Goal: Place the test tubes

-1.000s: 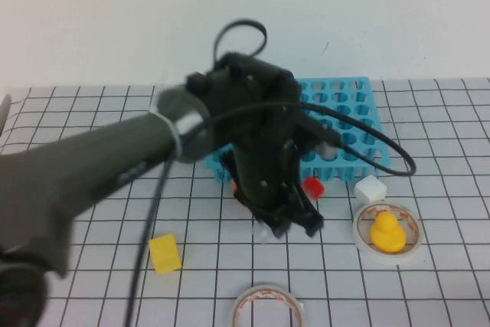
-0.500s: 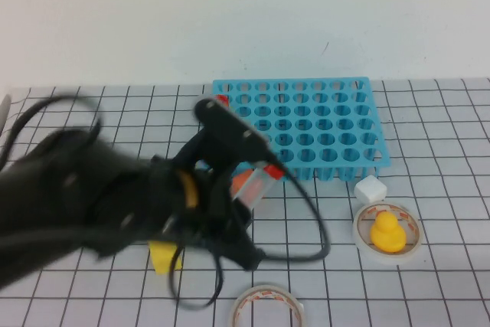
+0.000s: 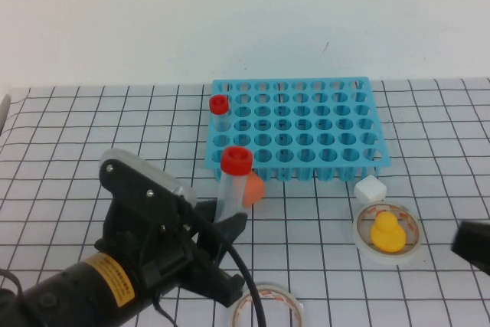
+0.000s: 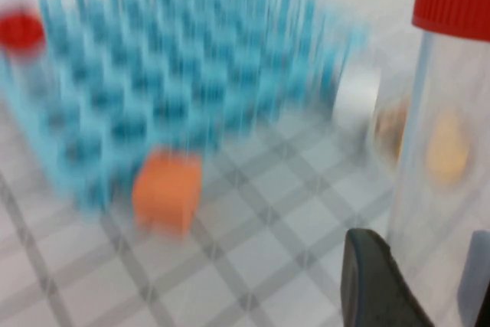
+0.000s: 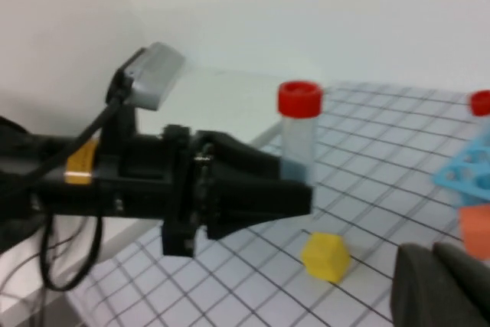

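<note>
My left gripper [image 3: 223, 218] is low over the near-left table, shut on a clear test tube [image 3: 230, 185] with a red cap. The tube stands nearly upright in front of the blue rack [image 3: 306, 132]. In the left wrist view the held tube [image 4: 436, 143] rises between the dark fingers [image 4: 371, 281]. A second red-capped tube [image 3: 219, 110] stands in a hole at the rack's left edge. My right gripper [image 3: 475, 246] shows at the right edge of the table; in its wrist view the right gripper [image 5: 444, 281] is shut and empty.
An orange cube [image 3: 253, 189] lies just before the rack. A white cube [image 3: 370, 189] and a tape roll holding a yellow duck [image 3: 387, 231] sit at the right. Another tape roll [image 3: 268, 305] lies at the near edge. A yellow cube [image 5: 325, 256] rests below the left arm.
The left arm has drawn back from the rack toward the near left with the tube, which now stands upright. The right gripper has come into view at the right edge.
</note>
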Available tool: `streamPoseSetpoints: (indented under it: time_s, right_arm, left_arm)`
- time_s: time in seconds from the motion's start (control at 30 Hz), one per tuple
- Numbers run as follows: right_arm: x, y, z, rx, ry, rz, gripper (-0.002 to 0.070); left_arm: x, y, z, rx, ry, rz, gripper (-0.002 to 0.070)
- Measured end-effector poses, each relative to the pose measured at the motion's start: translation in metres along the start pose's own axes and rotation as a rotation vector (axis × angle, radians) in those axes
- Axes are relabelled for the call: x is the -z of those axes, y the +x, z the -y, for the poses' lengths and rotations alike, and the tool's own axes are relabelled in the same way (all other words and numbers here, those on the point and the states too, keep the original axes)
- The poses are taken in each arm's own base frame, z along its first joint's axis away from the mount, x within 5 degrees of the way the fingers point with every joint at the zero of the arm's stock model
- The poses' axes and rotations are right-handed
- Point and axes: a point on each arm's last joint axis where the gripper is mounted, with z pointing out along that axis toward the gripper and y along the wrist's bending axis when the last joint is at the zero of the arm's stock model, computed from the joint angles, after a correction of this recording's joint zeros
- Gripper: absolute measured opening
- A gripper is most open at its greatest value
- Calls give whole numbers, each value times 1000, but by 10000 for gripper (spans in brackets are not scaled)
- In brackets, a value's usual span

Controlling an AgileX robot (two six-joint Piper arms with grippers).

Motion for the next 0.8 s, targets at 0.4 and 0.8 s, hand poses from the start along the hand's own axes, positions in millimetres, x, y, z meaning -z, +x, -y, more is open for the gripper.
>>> streamPoseSetpoints:
  time_s: [0.4, 0.8]
  right_arm:
    - [-84, -59, 10, 240, -193, -71, 0]
    - [-174, -72, 9, 402, -225, -125, 597]
  left_arm:
    - [-14, -6, -4, 95, -6, 232, 216]
    - [-22, -7, -5, 92, 1, 332, 216]
